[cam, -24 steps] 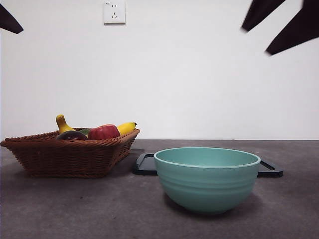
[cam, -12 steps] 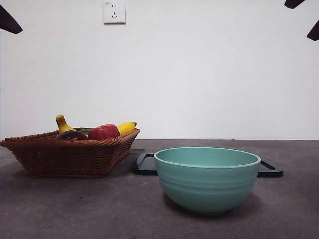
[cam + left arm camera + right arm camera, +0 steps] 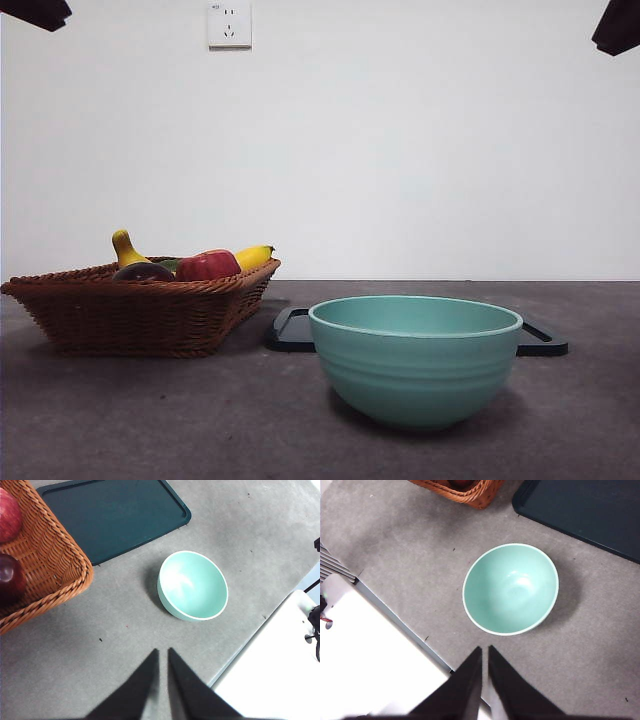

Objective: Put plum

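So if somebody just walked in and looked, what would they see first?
Probably the big round mint-green bowl, empty, standing alone on the grey table in front of a flat dark tray. Next, the brown woven wicker basket off to one side, with a shiny red apple, yellow banana and the dark purple plum inside. Both grippers hang high above, holding nothing.

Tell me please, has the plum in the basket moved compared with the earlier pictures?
No. The plum lies at the same spot in the basket, beside the red apple, as before.
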`<action>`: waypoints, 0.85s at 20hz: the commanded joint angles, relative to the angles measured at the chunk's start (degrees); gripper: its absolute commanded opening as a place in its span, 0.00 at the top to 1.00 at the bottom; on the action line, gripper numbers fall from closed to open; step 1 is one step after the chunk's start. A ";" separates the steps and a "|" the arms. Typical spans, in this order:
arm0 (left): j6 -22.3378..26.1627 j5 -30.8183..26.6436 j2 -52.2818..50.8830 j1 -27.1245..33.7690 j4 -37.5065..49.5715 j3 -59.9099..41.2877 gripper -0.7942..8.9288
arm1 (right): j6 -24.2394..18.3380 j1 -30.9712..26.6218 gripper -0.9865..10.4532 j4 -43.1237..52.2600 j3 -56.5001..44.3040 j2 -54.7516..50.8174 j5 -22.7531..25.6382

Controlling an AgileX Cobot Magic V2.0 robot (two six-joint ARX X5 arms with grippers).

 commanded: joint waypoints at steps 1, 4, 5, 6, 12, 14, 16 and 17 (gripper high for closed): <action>0.04 0.26 0.42 -0.28 0.46 0.52 0.91 | -0.61 0.50 0.91 0.42 1.01 0.31 0.00; 0.07 0.26 0.42 -0.28 0.52 0.52 0.91 | -0.63 0.50 0.91 0.46 1.01 0.31 0.00; 0.07 0.26 0.42 -0.28 0.52 0.52 0.91 | -0.63 0.50 0.91 0.46 1.01 0.31 0.00; 0.09 0.26 0.42 -0.28 0.52 0.52 0.91 | -0.63 0.50 0.91 0.46 1.01 0.31 0.00; 0.09 0.26 0.42 -0.28 0.52 0.52 0.91 | -0.63 0.50 0.91 0.46 1.01 0.31 0.00; 0.09 0.26 0.42 -0.28 0.52 0.52 0.91 | -0.63 0.50 0.91 0.46 1.01 0.31 0.00; 0.07 0.26 0.26 -0.28 0.96 0.52 0.91 | -0.63 0.50 0.91 0.46 1.01 0.31 0.00; 0.09 0.26 -0.24 -0.26 1.22 0.52 0.91 | -0.63 0.50 0.91 0.46 1.01 0.31 0.00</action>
